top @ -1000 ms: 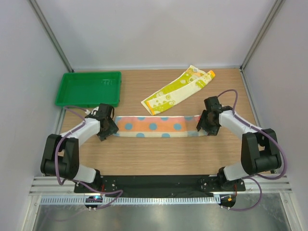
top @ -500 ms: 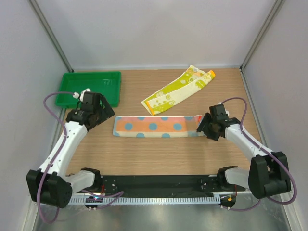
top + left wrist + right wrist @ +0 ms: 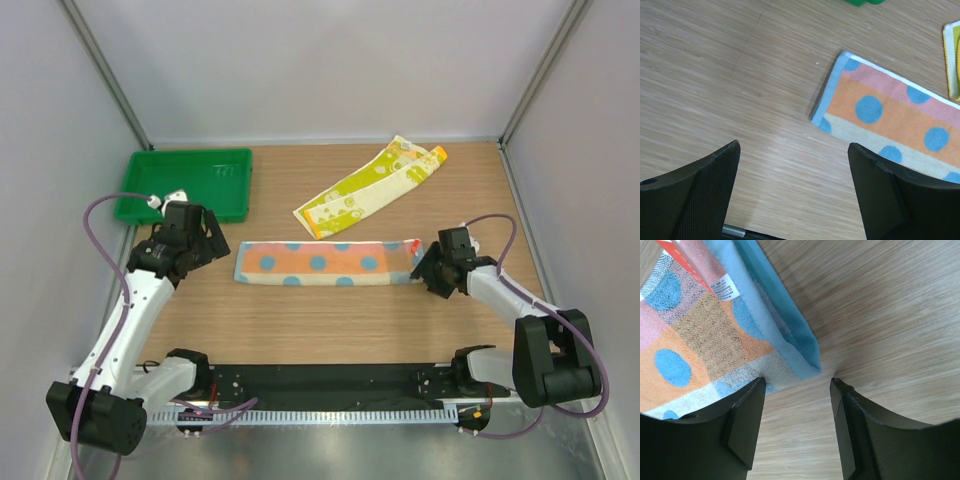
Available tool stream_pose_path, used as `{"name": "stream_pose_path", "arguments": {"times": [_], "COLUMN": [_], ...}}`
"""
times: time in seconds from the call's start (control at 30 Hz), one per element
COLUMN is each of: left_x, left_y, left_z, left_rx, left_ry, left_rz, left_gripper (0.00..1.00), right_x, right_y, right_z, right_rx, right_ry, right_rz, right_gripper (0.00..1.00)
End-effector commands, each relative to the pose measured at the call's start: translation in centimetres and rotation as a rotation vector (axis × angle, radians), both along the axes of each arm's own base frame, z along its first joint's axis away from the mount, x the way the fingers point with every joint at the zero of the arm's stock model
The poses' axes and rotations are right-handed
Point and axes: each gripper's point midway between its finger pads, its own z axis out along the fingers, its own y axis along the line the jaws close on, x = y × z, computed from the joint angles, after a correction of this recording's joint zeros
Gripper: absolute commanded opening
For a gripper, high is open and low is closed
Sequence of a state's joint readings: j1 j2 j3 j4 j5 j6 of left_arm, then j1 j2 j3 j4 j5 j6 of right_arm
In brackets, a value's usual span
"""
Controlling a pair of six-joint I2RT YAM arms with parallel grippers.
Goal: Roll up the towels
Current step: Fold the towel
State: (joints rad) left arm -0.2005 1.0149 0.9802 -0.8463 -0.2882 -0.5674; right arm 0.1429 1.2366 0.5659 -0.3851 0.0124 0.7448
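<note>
Two towels lie flat on a wooden counter (image 3: 330, 320) in the top view. A dotted towel (image 3: 325, 263), orange and pink with blue spots, stretches across the middle. A yellow-green towel (image 3: 370, 185) lies slanted at its 1 o'clock, apart from it. A green tray (image 3: 183, 183) sits at 10 o'clock. The left pincer (image 3: 212, 243) hovers just off the dotted towel's 9 o'clock end, and the right pincer (image 3: 422, 270) is at its 3 o'clock end.

Left wrist view: the left pincer (image 3: 795, 200) is spread wide over bare wood, gripping nothing, with the dotted towel (image 3: 890, 115) at 2 o'clock.

Right wrist view: the right pincer (image 3: 797, 425) is spread, its gap empty, with the dotted towel's (image 3: 715, 335) blue-edged corner just ahead at 12 o'clock.
</note>
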Motion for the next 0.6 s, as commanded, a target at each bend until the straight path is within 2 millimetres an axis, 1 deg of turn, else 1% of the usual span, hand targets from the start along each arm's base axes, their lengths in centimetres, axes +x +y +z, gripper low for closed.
{"name": "stream_pose_path", "arguments": {"times": [0.0, 0.17, 0.23, 0.3, 0.43, 0.47, 0.5, 0.53, 0.57], "left_x": [-0.1, -0.2, -0.1, -0.1, -0.2, -0.1, -0.1, -0.2, -0.1], "left_y": [0.2, -0.2, -0.3, -0.4, -0.5, -0.5, -0.4, -0.5, -0.4], "left_z": [0.0, -0.4, -0.4, -0.6, -0.7, -0.6, -0.6, -0.7, -0.6], "left_rx": [0.016, 0.0, -0.005, -0.006, -0.008, -0.008, -0.007, -0.009, -0.007], "left_ry": [0.006, 0.018, 0.017, 0.024, 0.029, 0.025, 0.025, 0.027, 0.025], "left_rz": [-0.017, -0.035, -0.037, -0.039, -0.041, -0.04, -0.039, -0.039, -0.039], "left_gripper": [0.89, 0.87, 0.87, 0.87, 0.86, 0.86, 0.86, 0.86, 0.86], "right_x": [1.4, 1.2, 1.4, 1.6, 1.9, 1.8, 1.7, 1.6, 1.6], "right_y": [-0.3, -1.1, -1.4, -1.5, -1.5, -1.5, -1.6, -1.7, -1.9], "right_z": [0.9, -0.4, -0.7, -0.6, -0.1, -0.1, 0.0, 0.0, 0.2], "right_rx": [0.017, 0.004, 0.01, 0.009, 0.012, 0.009, 0.006, -0.001, -0.008], "right_ry": [-0.087, -0.047, -0.047, -0.055, -0.066, -0.064, -0.063, -0.059, -0.063], "right_rz": [-0.035, -0.058, -0.066, -0.069, -0.072, -0.07, -0.069, -0.072, -0.075], "right_gripper": [0.61, 0.6, 0.59, 0.55, 0.43, 0.38, 0.35, 0.29, 0.25]}}
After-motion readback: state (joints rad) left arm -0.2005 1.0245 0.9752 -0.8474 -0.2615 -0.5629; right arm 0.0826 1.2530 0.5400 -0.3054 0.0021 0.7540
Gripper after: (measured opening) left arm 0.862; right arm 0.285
